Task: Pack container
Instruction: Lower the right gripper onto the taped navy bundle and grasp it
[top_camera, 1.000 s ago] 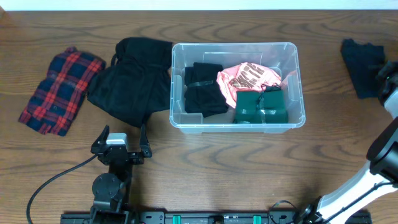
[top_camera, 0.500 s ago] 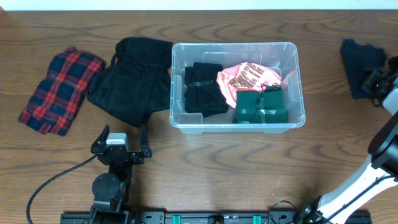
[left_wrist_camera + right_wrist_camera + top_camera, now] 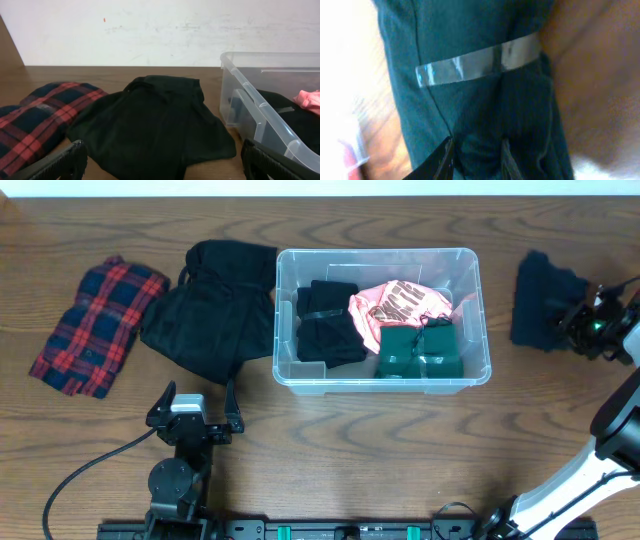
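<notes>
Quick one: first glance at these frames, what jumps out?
The clear container sits mid-table, already holding a black fold, a pink printed top and green pieces. At the far right, the right gripper pushes a dark taped bundle. Left of the container, a black garment and a red plaid garment lie on the table, unpacked.
</notes>
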Motion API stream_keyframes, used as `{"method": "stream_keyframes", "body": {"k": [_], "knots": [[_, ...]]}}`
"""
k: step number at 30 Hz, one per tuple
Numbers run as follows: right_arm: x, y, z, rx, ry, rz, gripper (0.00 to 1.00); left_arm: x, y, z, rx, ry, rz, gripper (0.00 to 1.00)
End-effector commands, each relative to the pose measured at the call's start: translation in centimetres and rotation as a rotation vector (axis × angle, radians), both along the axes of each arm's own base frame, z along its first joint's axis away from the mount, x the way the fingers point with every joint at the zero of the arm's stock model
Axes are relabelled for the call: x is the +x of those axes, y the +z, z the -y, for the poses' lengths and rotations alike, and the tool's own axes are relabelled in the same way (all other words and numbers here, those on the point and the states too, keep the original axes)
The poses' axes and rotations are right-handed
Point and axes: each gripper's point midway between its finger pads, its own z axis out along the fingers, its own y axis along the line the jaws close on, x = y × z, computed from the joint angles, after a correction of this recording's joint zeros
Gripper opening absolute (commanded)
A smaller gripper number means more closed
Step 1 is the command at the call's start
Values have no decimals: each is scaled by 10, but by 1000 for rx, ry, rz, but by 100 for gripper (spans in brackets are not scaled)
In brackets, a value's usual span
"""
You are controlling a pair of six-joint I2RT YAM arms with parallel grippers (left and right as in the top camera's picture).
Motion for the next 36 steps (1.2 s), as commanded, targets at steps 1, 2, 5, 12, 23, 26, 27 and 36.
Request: {"method": "stream_keyframes", "body": {"k": [1,2,5,12,23,26,27,36], "knots": [[-21,-16,-34,44,56,-103,31,-1,-17,-3,23,16,-50,98],[-22,-12,-33,17,65,-105,30,-1,-17,-3,23,16,-50,98],[-20,5,-30,-58,65,-98,34,-1,-17,-3,23,16,-50,98],[-10,80,-25,-165,55,56,44,-1,-17,-3,23,16,-50,98],[-26,62,4,-307,-16,-68,64,-1,-17,-3,23,16,-50,98],[-26,44,4,-293,-3,-97,66,-1,-17,-3,23,16,-50,98],[-25,38,5,-296,12,-102,66,-1,-17,-3,23,16,-50,98],[-31,-26,-1,-237,62,-204,65,-1,-17,-3,23,16,-50,98]]}}
